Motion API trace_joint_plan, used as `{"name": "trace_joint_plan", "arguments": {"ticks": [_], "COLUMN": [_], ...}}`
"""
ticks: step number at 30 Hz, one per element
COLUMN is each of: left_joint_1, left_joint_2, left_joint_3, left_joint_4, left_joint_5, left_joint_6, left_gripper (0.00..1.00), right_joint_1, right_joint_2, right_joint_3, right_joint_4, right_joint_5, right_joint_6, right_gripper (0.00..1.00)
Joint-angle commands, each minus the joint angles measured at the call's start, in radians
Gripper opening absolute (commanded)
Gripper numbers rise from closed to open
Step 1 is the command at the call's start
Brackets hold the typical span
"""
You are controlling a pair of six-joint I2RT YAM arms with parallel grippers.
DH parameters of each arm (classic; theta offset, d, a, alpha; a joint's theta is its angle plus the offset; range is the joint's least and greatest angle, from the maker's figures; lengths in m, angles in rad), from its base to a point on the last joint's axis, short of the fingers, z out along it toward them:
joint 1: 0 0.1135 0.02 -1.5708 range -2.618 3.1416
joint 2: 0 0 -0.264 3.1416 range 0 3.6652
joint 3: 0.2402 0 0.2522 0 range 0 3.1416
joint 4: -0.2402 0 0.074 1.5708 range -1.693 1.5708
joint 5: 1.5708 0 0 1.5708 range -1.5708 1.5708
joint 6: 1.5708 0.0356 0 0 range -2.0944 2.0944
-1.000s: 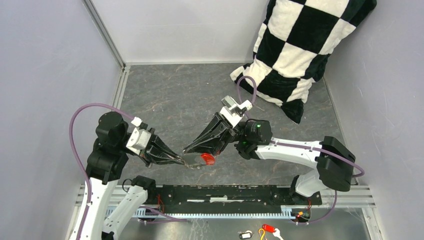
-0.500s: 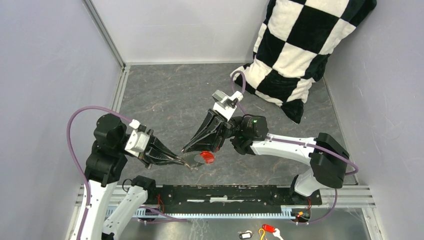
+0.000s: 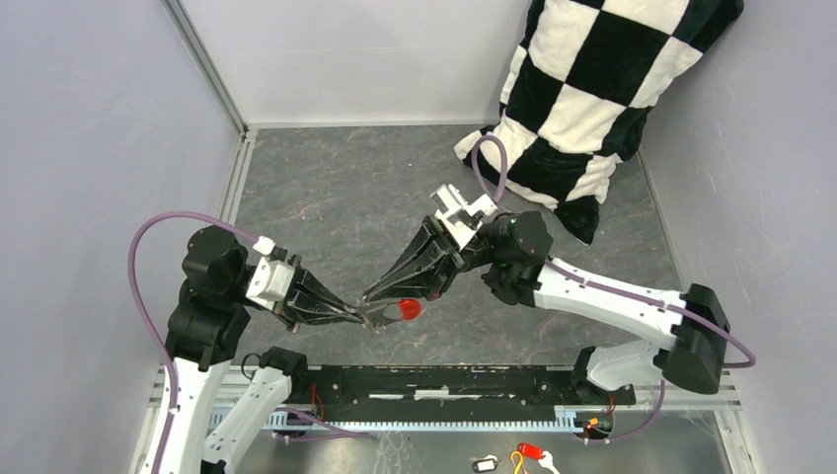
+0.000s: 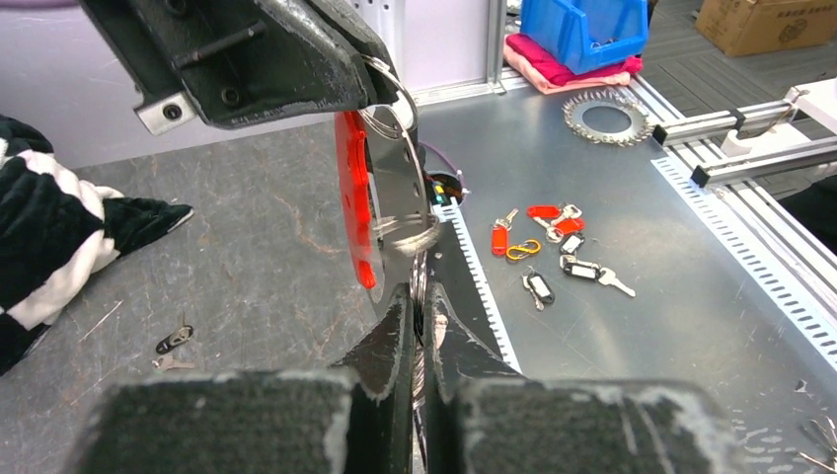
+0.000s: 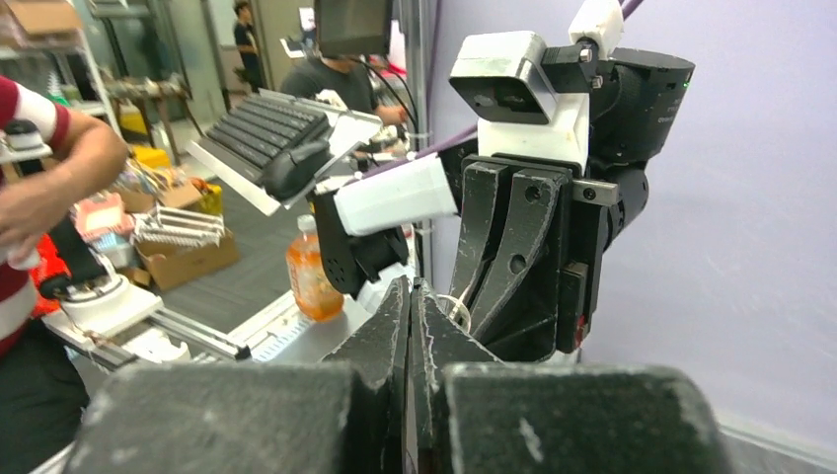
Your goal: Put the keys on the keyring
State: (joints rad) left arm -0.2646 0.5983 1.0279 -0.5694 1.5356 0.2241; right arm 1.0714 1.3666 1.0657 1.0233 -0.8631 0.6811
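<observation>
- Grippers meet low and centre in the top view: the left gripper (image 3: 347, 314) points right and the right gripper (image 3: 369, 294) points down-left, their tips just beside each other above the grey table (image 3: 326, 188).
- Both are closed. In the left wrist view the left fingers (image 4: 395, 336) pinch the bottom of the keyring (image 4: 407, 233), a run of silvery wire loops and metal, and the right gripper clamps its top end.
- Keyring hangs stretched between the two tips, clear of the table.
- Red key (image 4: 353, 197) hangs on edge against the keyring's left side; from above it shows just right of the tips.
- Small dark key (image 4: 175, 340) lies on the table at lower left of the left wrist view, well apart from the grippers.
- Checkered pillow (image 3: 582, 89) fills the upper right corner.
</observation>
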Motion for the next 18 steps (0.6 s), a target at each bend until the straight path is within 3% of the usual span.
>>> {"name": "trace_joint_plan", "arguments": {"ticks": [1, 6, 14, 18], "left_joint_1": [0.002, 0.002, 0.002, 0.002], "left_joint_2": [-0.013, -0.009, -0.001, 0.019], "left_joint_3": [0.042, 0.041, 0.031, 0.052], "left_joint_4": [0.042, 0.051, 0.05, 0.045], "left_joint_5": [0.044, 0.057, 0.04, 0.099], "left_joint_6": [-0.012, -0.025, -0.032, -0.063], "left_gripper": [0.02, 0.02, 0.02, 0.02], "right_joint_1": [-0.008, -0.008, -0.005, -0.002], "right_joint_2": [-0.07, -0.099, -0.125, -0.13], "right_joint_3": [0.097, 0.165, 0.164, 0.201], "right_joint_4": [-0.454, -0.724, -0.774, -0.89], "right_joint_5": [-0.003, 0.024, 0.046, 0.067], "right_joint_6": [-0.373, -0.55, -0.593, -0.671], "right_gripper": [0.01, 0.01, 0.01, 0.01]}}
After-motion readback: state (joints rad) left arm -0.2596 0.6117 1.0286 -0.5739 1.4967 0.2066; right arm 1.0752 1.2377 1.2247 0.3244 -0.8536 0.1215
